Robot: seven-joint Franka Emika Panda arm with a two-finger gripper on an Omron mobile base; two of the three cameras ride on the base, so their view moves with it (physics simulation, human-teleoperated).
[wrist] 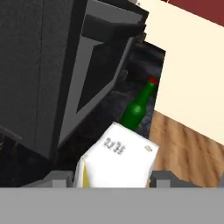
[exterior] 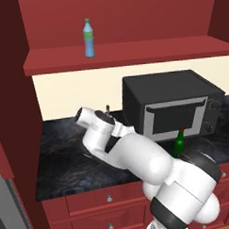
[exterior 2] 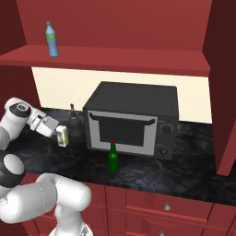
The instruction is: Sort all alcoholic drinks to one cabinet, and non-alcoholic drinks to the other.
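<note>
The small white-and-yellow carton (wrist: 118, 162) stands on the dark counter, left of the microwave. My gripper (wrist: 113, 179) is shut on it, one fingertip against each side; from the right base view the hand (exterior 2: 45, 124) reaches the carton (exterior 2: 62, 136) from the left. Just behind the carton is the squat dark bottle (exterior 2: 73, 120). The slim green bottle with a red cap (exterior 2: 113, 157) stands in front of the microwave, also seen beyond the carton (wrist: 138, 109). The clear-blue bottle (exterior: 88, 38) stands upright on the upper red shelf.
A black microwave (exterior 2: 133, 120) takes up the middle of the counter (exterior 2: 184, 175), close to the right of the carton. Red cabinet walls rise at both sides, with the shelf (exterior: 123, 52) overhead and drawers (exterior: 109, 198) below the counter edge.
</note>
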